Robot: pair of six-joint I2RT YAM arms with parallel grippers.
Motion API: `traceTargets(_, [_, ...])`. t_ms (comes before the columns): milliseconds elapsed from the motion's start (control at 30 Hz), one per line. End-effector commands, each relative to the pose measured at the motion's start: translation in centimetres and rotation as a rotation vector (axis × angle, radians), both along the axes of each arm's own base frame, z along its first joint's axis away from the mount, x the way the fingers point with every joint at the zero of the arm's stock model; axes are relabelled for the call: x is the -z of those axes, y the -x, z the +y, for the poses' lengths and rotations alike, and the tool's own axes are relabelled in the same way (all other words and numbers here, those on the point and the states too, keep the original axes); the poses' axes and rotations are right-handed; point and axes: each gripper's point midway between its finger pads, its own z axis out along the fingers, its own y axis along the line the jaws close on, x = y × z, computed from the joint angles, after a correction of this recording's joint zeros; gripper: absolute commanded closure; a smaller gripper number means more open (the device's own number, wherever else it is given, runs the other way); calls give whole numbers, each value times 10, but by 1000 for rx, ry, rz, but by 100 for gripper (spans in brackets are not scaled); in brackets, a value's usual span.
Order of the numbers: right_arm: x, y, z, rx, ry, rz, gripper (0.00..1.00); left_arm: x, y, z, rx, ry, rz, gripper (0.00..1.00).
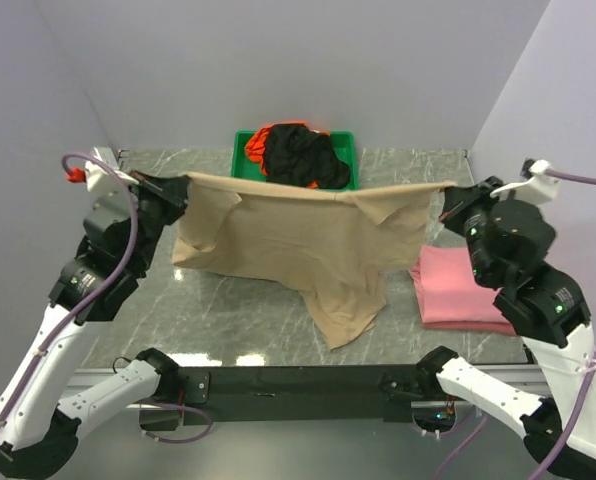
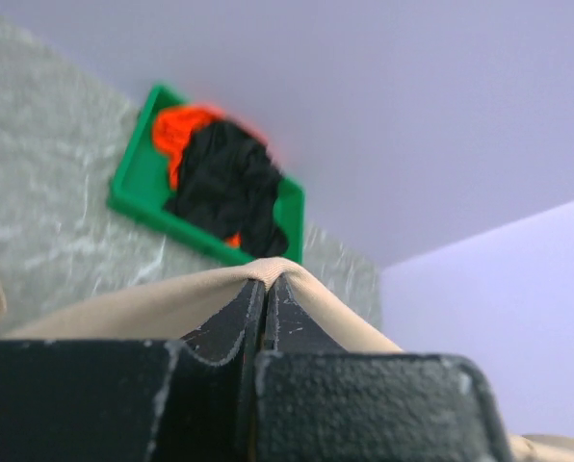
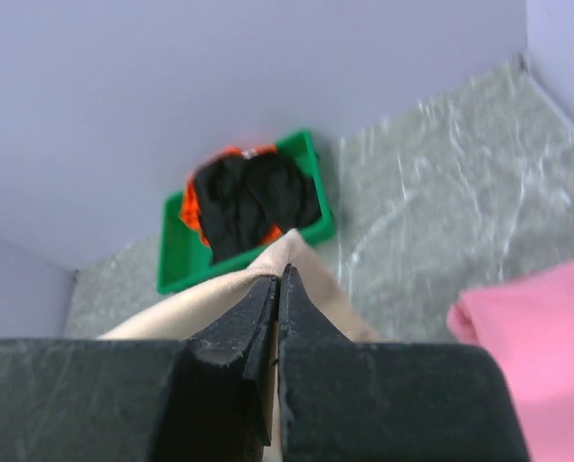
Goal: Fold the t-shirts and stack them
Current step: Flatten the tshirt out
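A large tan t-shirt (image 1: pixel 298 240) hangs stretched above the table between my two grippers, its lower end trailing on the marble near the front. My left gripper (image 1: pixel 185 186) is shut on its left top corner; in the left wrist view the tan cloth (image 2: pixel 171 303) wraps over the pinched fingertips (image 2: pixel 266 286). At the right top corner my right gripper (image 1: pixel 450 190) is shut on the same shirt, whose cloth (image 3: pixel 200 303) shows round the right gripper (image 3: pixel 278 279) too. A folded pink t-shirt (image 1: pixel 458 288) lies on the table at the right. Black and orange t-shirts (image 1: pixel 300 155) are heaped in the tray.
A green plastic tray (image 1: pixel 240 152) stands at the back centre against the wall. Lilac walls close in the table on three sides. The black frame with both arm bases runs along the near edge (image 1: pixel 298 385).
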Motion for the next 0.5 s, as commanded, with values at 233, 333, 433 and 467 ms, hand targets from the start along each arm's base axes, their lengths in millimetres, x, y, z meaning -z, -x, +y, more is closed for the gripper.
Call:
traceTargets(233, [-145, -19, -11, -6, 60, -294, 100, -111, -16, 13, -68, -126, -197, 99])
traceTargets(333, [-169, -10, -11, -31, 80, -334, 100, -144, 7, 17, -27, -103, -283, 99])
traceTargets(433, [-199, 25, -14, -103, 57, -434, 100, -165, 47, 13, 94, -57, -366, 99])
traceTargets(467, [-208, 46, -19, -123, 40, -485, 100, -173, 67, 17, 126, -26, -432, 100])
